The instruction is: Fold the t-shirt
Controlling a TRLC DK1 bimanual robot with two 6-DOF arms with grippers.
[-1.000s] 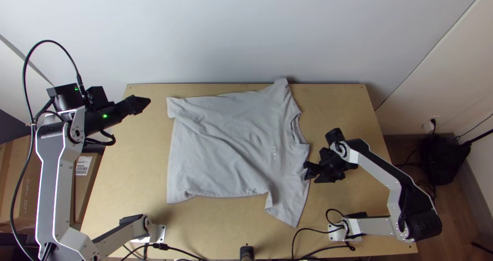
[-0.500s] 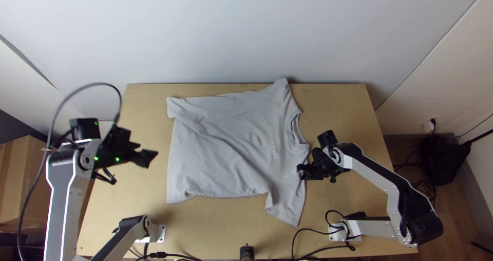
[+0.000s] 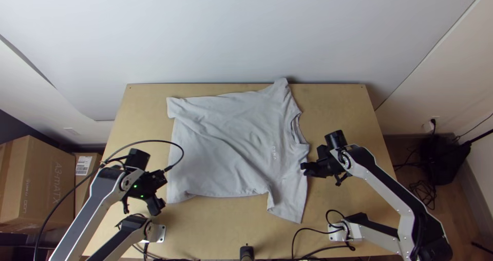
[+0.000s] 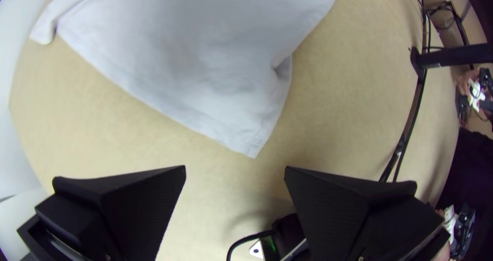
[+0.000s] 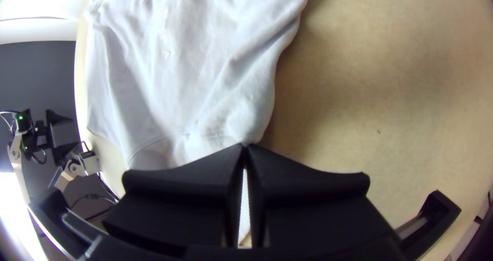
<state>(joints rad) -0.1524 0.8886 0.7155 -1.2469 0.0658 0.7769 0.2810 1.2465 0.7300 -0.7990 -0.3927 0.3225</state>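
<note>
Pinching the t-shirt at its shoulder edge, the right gripper clenched cloth that lay spread toward the left gripper, whose parted fingers hung just short of a hem corner, a sensible hold. The fabric looked light, soft, easily creased. Around those fingers the table gave room, edges farther out.

You have a pale wall beyond your wooden desk, cardboard boxes to its left and brown floor to its right.
</note>
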